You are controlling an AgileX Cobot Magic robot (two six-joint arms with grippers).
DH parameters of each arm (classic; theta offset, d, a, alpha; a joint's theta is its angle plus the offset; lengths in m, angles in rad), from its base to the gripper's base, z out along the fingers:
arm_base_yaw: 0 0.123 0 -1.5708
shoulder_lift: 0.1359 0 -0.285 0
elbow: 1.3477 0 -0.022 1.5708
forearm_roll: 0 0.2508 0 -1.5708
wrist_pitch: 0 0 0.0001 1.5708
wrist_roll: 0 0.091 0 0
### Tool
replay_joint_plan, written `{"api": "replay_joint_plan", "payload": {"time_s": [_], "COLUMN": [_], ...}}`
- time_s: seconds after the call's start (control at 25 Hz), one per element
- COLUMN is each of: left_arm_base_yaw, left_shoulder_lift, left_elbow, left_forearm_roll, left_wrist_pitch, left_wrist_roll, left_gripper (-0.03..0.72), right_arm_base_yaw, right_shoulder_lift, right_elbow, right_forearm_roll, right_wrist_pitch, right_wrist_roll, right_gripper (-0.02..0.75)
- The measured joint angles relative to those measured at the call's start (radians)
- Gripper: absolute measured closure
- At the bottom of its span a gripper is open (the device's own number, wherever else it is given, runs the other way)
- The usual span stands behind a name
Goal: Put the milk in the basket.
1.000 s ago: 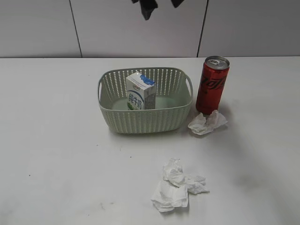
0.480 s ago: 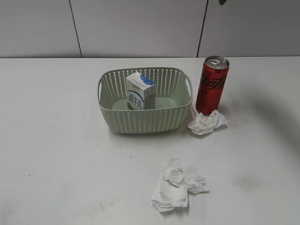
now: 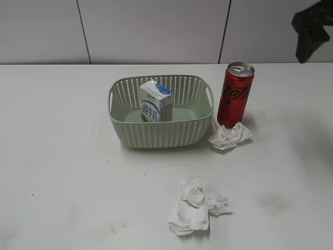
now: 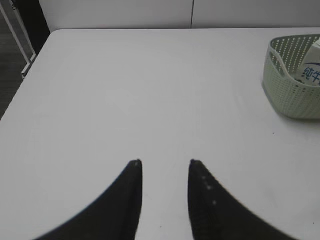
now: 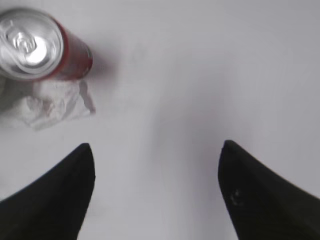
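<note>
The milk [image 3: 156, 101], a small white carton with a blue top and blue characters, stands upright inside the pale green perforated basket [image 3: 161, 133] at mid table. A sliver of the carton [image 4: 311, 75] and the basket's left end [image 4: 285, 85] show at the right edge of the left wrist view. My right gripper [image 3: 310, 31] hangs high at the upper right, open and empty; in its wrist view the jaws [image 5: 156, 152] are wide apart over bare table. My left gripper [image 4: 164, 162] is open and empty over the table's left part, far from the basket.
A tall red soda can [image 3: 235, 95] stands right of the basket, with a crumpled tissue [image 3: 230, 136] at its foot; both show in the right wrist view [image 5: 37, 45]. Another crumpled tissue [image 3: 196, 205] lies near the front. The table's left edge [image 4: 20, 85] is near the left gripper.
My right gripper has moved from above the basket to the upper right of the exterior view. The milk, basket and can have not moved.
</note>
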Motion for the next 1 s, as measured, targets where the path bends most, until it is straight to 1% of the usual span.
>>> {"api": "replay_joint_plan", "payload": {"time_s": [0.28, 0.52, 0.76, 1.0], "left_arm_base_yaw": [0.000, 0.000, 0.000, 0.000], "left_shoulder_lift": [0.000, 0.000, 0.000, 0.000], "left_elbow": [0.000, 0.000, 0.000, 0.000], "left_forearm_roll": [0.000, 0.000, 0.000, 0.000], "left_wrist_pitch": [0.000, 0.000, 0.000, 0.000], "left_wrist_roll": [0.000, 0.000, 0.000, 0.000], "left_gripper": [0.454, 0.454, 0.454, 0.454], "right_arm_base_yaw": [0.000, 0.000, 0.000, 0.000], "right_shoulder_lift": [-0.284, -0.565, -0.806, -1.026], "right_elbow": [0.403, 0.685, 0.893, 1.032], "right_forearm_roll": [0.007, 0.012, 0.043, 0.063], "right_wrist_pitch": [-0.126, -0.149, -0.184, -0.193], "right_wrist_roll": [-0.005, -0.006, -0.003, 0.000], "right_gripper": [0.142, 0.143, 0.143, 0.143]}}
